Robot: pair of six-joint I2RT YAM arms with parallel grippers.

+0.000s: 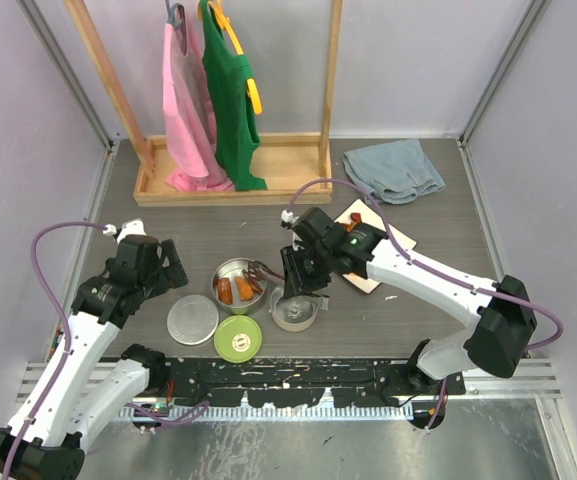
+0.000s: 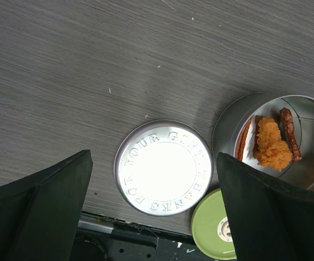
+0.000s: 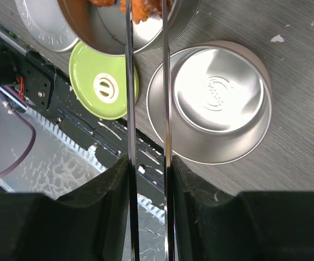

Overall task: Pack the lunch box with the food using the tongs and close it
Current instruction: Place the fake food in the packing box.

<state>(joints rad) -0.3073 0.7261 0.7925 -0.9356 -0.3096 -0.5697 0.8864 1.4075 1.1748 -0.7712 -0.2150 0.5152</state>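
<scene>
Grey table point(image 1: 448, 230) below, tongs point(image 3: 128, 81) pinched in right gripper point(image 3: 148, 168) reach over food point(image 2: 271, 147).

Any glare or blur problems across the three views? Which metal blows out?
Left wrist: the steel lid washes out white in its centre, though the rim lettering stays legible; the left fingers are black and featureless. Right wrist: hot highlights inside the empty tin, the tongs are sharp, the right fingers are dark. Top view: even light, soft shadows.
</scene>
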